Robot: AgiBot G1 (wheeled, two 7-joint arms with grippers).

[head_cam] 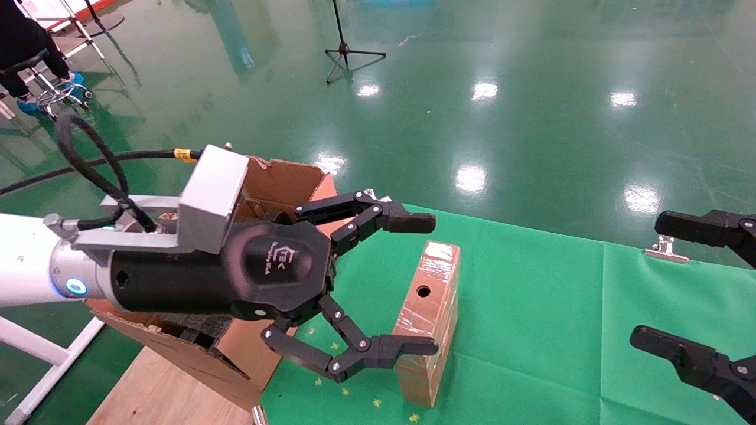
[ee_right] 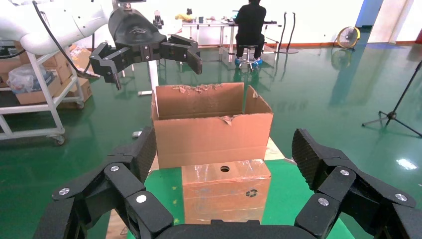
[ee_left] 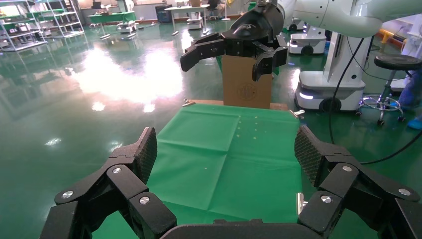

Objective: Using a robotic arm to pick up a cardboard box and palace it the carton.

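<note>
The cardboard box (head_cam: 431, 313), brown and wrapped in shiny tape, stands upright on the green cloth (head_cam: 531, 330), its round hole facing me. My left gripper (head_cam: 435, 283), on the white arm, is open, with one finger beyond the box's top and one in front of its lower part. Behind that gripper stands the open carton (head_cam: 283, 180), black foam inside. My right gripper (head_cam: 647, 280) hangs open at the right edge, well away from the box. In the right wrist view the box (ee_right: 224, 199) stands before the carton (ee_right: 209, 134). In the left wrist view a carton (ee_left: 246, 84) is far across the cloth.
A metal clip (head_cam: 666, 248) holds the cloth's far edge. Bare wooden tabletop (head_cam: 159, 389) lies under the carton at the left. Small yellow stars (head_cam: 345, 391) dot the cloth near the box. A tripod stand (head_cam: 345, 53) and a seated person (head_cam: 23, 53) are on the green floor beyond.
</note>
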